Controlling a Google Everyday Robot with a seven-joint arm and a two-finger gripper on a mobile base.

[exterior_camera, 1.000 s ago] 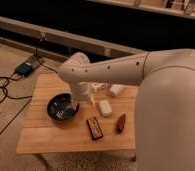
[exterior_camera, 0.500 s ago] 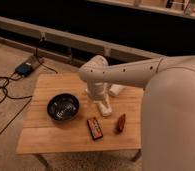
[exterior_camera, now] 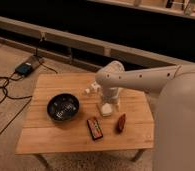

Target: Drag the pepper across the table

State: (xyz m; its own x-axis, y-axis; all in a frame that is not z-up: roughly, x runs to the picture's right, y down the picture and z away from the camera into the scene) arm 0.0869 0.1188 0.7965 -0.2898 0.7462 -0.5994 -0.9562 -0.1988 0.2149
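No legible text, label or number, even on the flat black-and-red rectangular packet (exterior_camera: 95, 128) near the light wood table (exterior_camera: 46, 140)'s front edge. The gripper (exterior_camera: 107, 103) hangs above the table's middle.

Smooth white tubular arm (exterior_camera: 146, 76); jaws, seemingly pale, over table (exterior_camera: 51, 137) centre-right.

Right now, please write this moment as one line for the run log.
gripper: over table middle, by white bottle | pepper: not held, beside packet | bowl: apart
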